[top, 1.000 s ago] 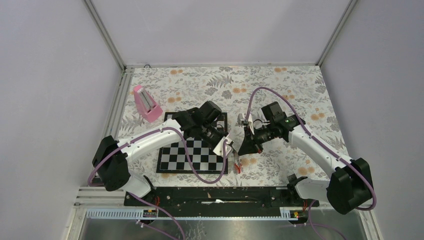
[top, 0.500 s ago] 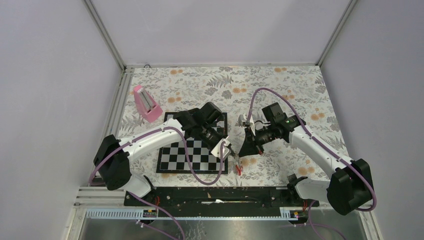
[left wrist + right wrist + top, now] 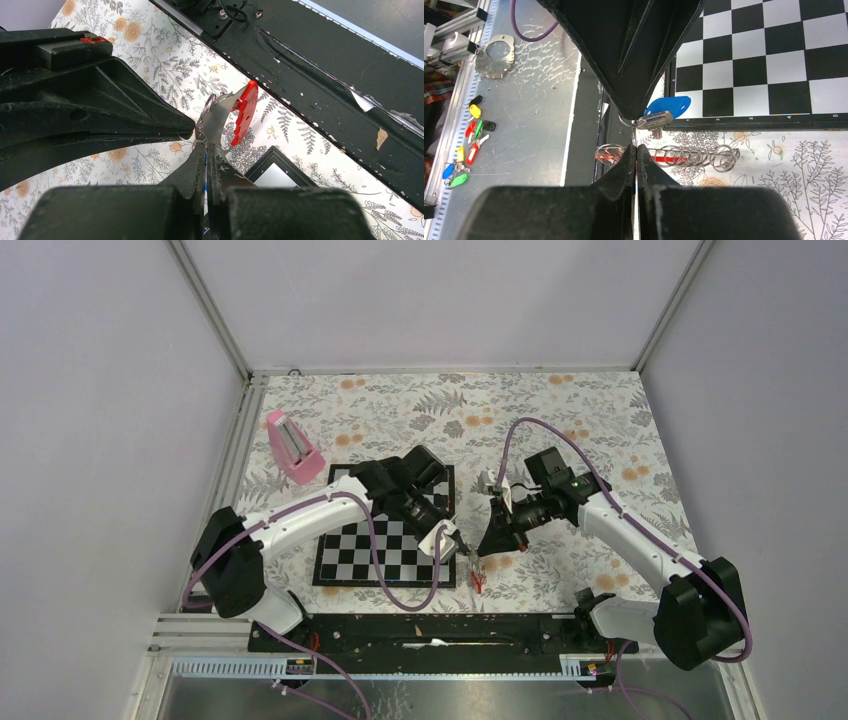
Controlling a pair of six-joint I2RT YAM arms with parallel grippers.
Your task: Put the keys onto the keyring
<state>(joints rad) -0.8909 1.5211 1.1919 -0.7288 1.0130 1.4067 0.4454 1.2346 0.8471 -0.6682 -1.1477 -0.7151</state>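
My left gripper (image 3: 455, 540) is shut on the blue-tagged key (image 3: 669, 106); in the left wrist view only a blue sliver shows between its shut fingers (image 3: 206, 147). My right gripper (image 3: 483, 545) is shut, tip to tip with the left one. It seems to pinch the keyring's thin wire ring (image 3: 200, 136). The white-and-red fob (image 3: 244, 111) hangs below the tips, just off the chessboard's near right corner (image 3: 476, 575). In the right wrist view the shut fingers (image 3: 636, 146) stand in front of a row of wire loops (image 3: 694, 156). The red tag is visible.
The chessboard (image 3: 385, 540) lies under my left arm. A pink wedge block (image 3: 293, 447) stands at the far left. The black base rail (image 3: 430, 630) runs along the near edge. Off the table, several coloured key tags (image 3: 466, 137) lie on a metal surface.
My left gripper has crept slightly toward the near edge and closer to the right gripper's tip. The fob still hangs below them.
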